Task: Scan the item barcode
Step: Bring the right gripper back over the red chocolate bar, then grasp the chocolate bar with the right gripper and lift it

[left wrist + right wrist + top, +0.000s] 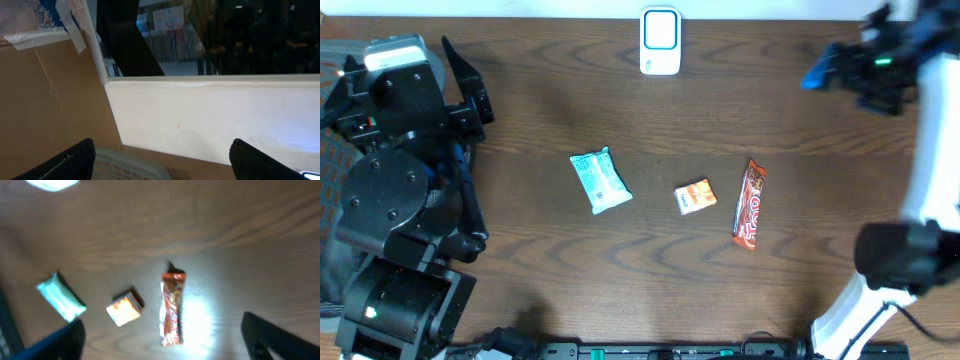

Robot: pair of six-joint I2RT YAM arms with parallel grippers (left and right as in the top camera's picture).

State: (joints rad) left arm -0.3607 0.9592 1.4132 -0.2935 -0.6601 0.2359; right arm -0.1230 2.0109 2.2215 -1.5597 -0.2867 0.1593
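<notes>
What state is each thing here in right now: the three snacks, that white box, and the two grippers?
Teal packet: lying flat on the table, untouched.
Small orange packet: lying flat, untouched.
Red snack bar: lying flat, untouched.
White scanner: at the far table edge, nothing held near it.
Left gripper: open, empty, off to the side.
Right gripper: open, empty, up above the table.

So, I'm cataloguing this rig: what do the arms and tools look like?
Left arm: black, bulky round joints, grey block on top. Right arm: white links, black joints. Left tool: all black. Right tool: black with blue edging.
</notes>
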